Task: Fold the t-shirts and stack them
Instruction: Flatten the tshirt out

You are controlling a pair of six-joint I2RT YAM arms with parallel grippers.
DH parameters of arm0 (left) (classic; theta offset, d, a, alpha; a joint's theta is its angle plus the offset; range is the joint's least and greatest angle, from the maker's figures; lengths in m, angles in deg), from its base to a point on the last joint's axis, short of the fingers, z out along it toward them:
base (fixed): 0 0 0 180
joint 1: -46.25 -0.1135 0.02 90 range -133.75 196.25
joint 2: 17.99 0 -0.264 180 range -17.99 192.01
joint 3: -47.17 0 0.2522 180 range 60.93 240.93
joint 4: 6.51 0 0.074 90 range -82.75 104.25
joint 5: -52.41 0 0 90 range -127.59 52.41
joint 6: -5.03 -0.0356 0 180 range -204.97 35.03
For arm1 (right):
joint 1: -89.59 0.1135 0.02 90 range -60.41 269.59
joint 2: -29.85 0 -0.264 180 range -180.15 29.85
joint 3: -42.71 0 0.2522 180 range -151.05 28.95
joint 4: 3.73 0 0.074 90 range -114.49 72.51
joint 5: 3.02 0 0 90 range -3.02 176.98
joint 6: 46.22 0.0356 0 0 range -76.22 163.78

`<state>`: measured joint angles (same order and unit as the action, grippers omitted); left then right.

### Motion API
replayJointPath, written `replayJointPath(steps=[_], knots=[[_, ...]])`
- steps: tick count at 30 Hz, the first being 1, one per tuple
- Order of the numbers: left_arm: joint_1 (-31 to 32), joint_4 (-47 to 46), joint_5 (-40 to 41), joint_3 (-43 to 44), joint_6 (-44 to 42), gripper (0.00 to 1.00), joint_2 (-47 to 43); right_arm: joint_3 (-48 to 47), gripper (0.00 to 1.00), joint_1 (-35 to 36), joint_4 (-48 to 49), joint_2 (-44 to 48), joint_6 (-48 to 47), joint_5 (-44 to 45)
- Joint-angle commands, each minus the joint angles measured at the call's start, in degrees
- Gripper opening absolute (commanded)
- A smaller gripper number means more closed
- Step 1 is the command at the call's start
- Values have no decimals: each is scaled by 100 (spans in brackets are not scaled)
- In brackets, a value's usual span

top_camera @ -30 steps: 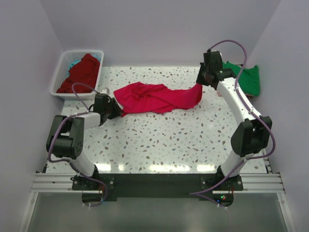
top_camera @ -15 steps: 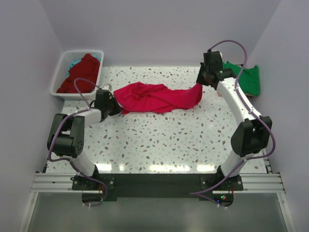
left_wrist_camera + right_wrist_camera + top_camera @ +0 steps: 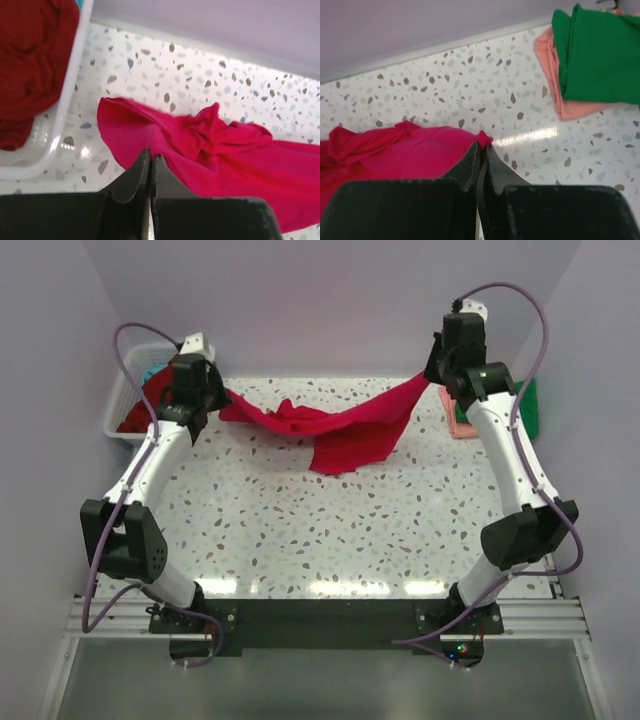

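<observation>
I see the left gripper (image 3: 150, 156) with jaws pressed together, pinching one end of the crimson-pink t-shirt (image 3: 345, 432) just right of the basket (image 3: 67, 102). The right gripper (image 3: 482, 145) pinches the other end, far right of the basket. The shirt hangs stretched between them, its middle sagging. A dark red t-shirt (image 3: 30, 65) lies in the basket. A green t-shirt (image 3: 600, 55) sits on a salmon-pink t-shirt (image 3: 551, 75), far right.

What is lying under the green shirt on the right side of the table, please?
A salmon-pink shirt lies under the green shirt, its edge sticking out on one side. The rest of it is covered, so whether anything else lies beneath cannot be seen.
</observation>
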<state>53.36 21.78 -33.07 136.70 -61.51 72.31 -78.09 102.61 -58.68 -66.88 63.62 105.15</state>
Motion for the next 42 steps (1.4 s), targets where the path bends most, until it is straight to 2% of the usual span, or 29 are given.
replayJointPath(steps=[1, 5, 11, 19, 25, 30, 35, 42], knots=[[-79, 682, 541, 1043, -369, 0, -92, -852, 0, -115, -21, 392, -383, 441], [-114, 964, 735, 2071, -500, 0, -56, -1423, 0, -238, -21, 427, -524, 564], [-131, 1202, 1042, 3108, -562, 0, -135, -1968, 0, -282, 137, 637, -691, 635], [-131, 1281, 1017, 3831, -650, 0, -373, -2268, 0, -282, 418, 1156, -876, 364], [-131, 1009, 464, 3507, -553, 0, -794, -2321, 0, -282, 761, 1560, -928, -147], [-140, 938, 173, 3217, -606, 0, -997, -2637, 0, -282, 1016, 1517, -1227, -480], [-131, 851, 155, 3093, -527, 0, -971, -3261, 0, -282, 1191, 1209, -1377, -692], [-131, 394, 129, 3181, -422, 0, -988, -3226, 0, -273, 1921, 1235, -1430, -930]])
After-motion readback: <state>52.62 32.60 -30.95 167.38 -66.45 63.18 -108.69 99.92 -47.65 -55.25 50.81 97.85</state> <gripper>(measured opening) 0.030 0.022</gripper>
